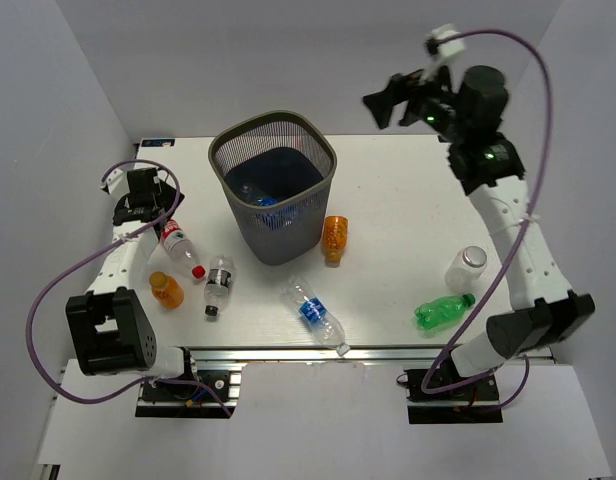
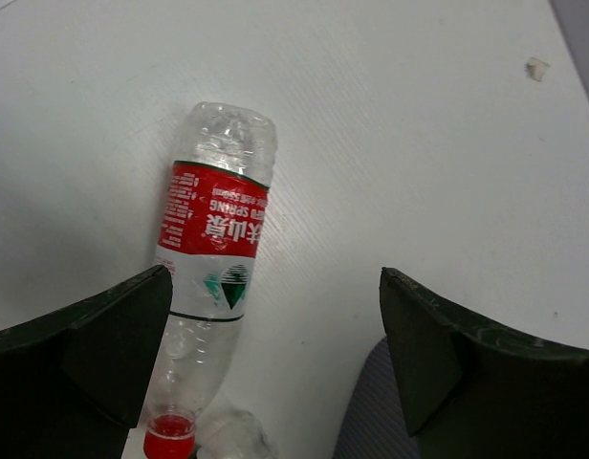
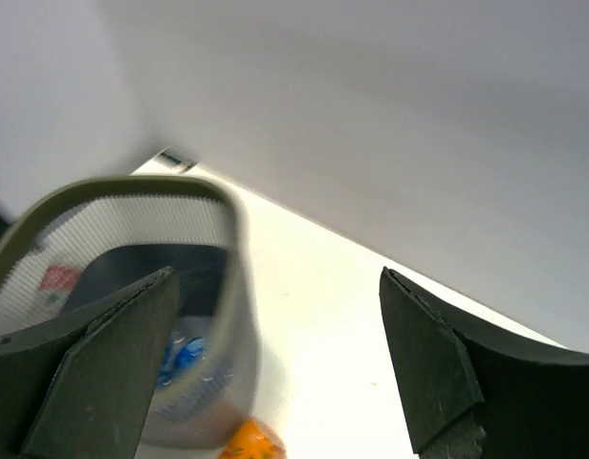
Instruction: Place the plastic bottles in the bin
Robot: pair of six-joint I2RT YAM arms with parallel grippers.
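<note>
Seven bottles [image 1: 316, 312] scattered around upright mesh bin [image 1: 278, 240]; some seemingly inside.

The top camera overlooks the whole bench [image 1: 408, 200]. The left wrist camera looks closely down on the red-labelled bottle [image 2: 213, 268], and the right wrist camera looks obliquely at the bin [image 3: 122, 187]; the top view shows both.

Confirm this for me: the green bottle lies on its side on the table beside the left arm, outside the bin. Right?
Wrong side. The green bottle lies beside the right arm, not the left; the top external view shows it. The rest holds: it lies on its side on the table, outside the bin.
</note>
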